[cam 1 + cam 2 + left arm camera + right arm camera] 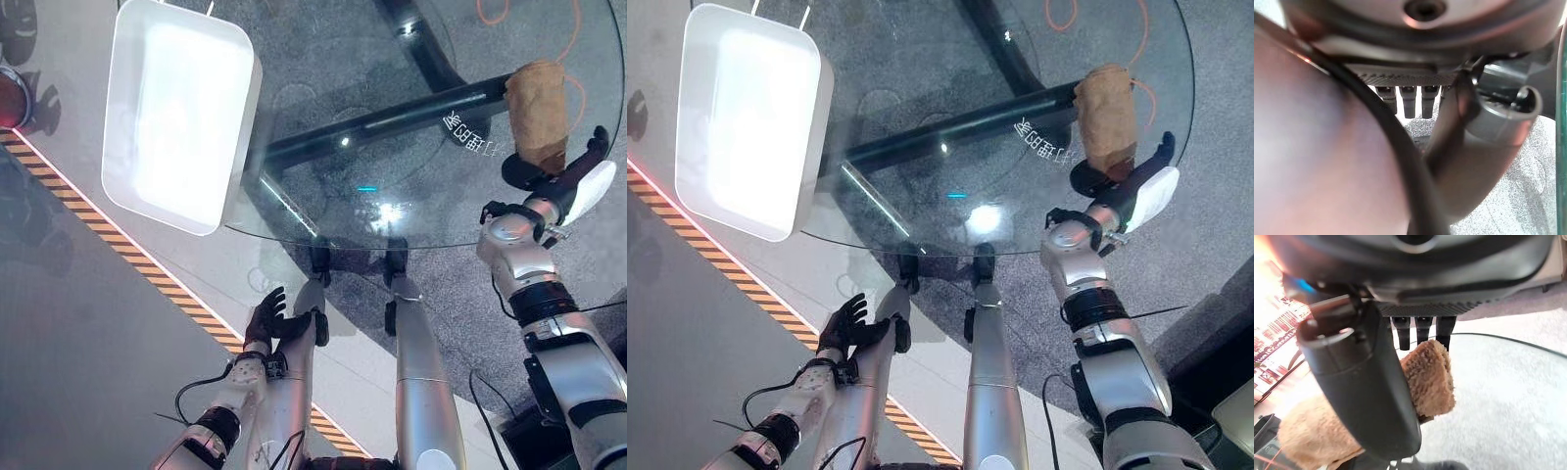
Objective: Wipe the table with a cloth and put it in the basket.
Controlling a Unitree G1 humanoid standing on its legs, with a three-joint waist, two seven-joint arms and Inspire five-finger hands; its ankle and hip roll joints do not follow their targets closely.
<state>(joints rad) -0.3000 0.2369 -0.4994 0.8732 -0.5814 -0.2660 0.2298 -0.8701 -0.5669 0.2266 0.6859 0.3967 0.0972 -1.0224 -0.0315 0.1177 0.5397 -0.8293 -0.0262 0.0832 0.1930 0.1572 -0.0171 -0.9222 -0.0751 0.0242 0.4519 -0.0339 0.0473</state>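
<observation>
A rolled brown cloth lies on the round glass table near its right edge. My right hand is open around the cloth's near end. In the right wrist view the thumb reaches across the cloth, and the fingers stand open behind it. The white rectangular basket stands on the table's left side, far from the cloth. Below the table's near edge my left hand hangs low with relaxed fingers, holding nothing.
The table's black base bar shows through the glass. A yellow-and-black striped tape line crosses the floor at the left. At the far left edge sits a red object. An orange cable shows within the table's outline.
</observation>
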